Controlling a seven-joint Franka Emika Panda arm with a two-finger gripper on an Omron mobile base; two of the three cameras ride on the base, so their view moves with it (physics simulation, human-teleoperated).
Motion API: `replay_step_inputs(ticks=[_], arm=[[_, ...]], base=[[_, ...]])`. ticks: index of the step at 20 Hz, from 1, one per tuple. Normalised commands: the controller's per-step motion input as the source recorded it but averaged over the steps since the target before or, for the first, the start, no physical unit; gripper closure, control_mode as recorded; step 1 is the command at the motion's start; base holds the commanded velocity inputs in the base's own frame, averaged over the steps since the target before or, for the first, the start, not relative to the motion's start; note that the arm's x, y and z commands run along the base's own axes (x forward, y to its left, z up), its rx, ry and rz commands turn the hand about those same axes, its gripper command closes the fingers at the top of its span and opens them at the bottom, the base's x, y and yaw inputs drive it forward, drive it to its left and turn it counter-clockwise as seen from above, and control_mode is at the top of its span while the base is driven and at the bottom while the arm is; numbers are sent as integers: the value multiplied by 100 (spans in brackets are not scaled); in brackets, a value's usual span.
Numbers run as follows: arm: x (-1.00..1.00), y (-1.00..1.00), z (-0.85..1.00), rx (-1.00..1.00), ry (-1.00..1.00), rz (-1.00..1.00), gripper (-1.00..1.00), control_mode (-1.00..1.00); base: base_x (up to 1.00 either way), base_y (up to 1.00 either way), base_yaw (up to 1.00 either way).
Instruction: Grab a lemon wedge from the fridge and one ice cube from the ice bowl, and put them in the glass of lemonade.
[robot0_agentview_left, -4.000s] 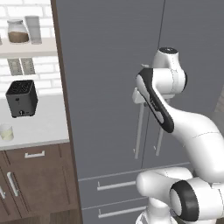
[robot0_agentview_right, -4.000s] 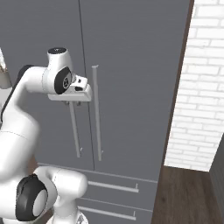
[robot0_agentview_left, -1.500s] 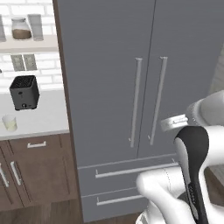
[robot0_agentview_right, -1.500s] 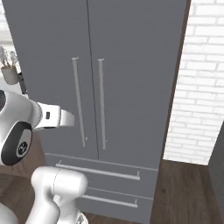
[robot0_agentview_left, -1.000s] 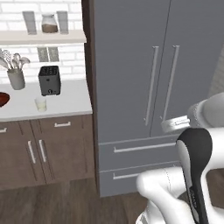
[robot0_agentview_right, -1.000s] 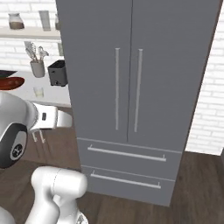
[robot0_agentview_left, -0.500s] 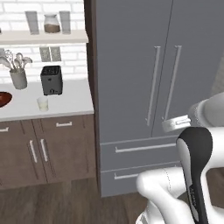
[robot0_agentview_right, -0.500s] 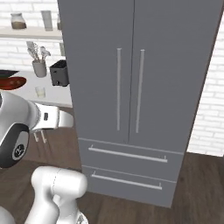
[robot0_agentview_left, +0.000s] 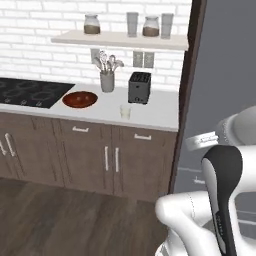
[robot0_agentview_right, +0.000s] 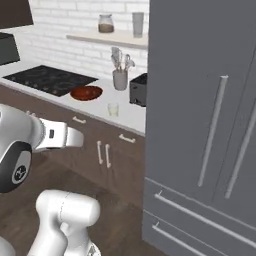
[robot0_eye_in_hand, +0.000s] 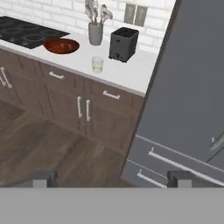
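Note:
The grey fridge (robot0_agentview_left: 225, 75) (robot0_agentview_right: 200, 100) (robot0_eye_in_hand: 197, 87) stands at the right with both doors closed, so the lemon wedge is hidden. On the white counter, the reddish-brown ice bowl (robot0_agentview_left: 80, 99) (robot0_agentview_right: 86, 92) (robot0_eye_in_hand: 61, 45) sits left of the glass of lemonade (robot0_agentview_left: 125, 111) (robot0_agentview_right: 113, 109) (robot0_eye_in_hand: 97, 64). An ice cube is too small to make out in the bowl. My gripper (robot0_eye_in_hand: 111, 178) is open and empty, held back over the floor, well short of the counter and fridge.
A black toaster (robot0_agentview_left: 139, 87) (robot0_eye_in_hand: 121, 44) and a grey utensil cup (robot0_agentview_left: 107, 81) stand behind the glass. A black stovetop (robot0_agentview_left: 30, 92) lies at the far left. Jars and tall glasses line the shelf (robot0_agentview_left: 120, 40). Brown cabinets (robot0_eye_in_hand: 83, 109) front the wooden floor.
The whole picture has shifted: the base has moved, bringing the counter, bowl and stovetop more into view and pushing the fridge to the right. The fridge doors stay closed.

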Motion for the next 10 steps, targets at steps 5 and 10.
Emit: replay_step_inputs(ticks=[5,10], arm=[[0,0,0,0,0,0,-100,100],[0,0,0,0,0,0,-100,100]], base=[[89,62,64],[100,45,43]])
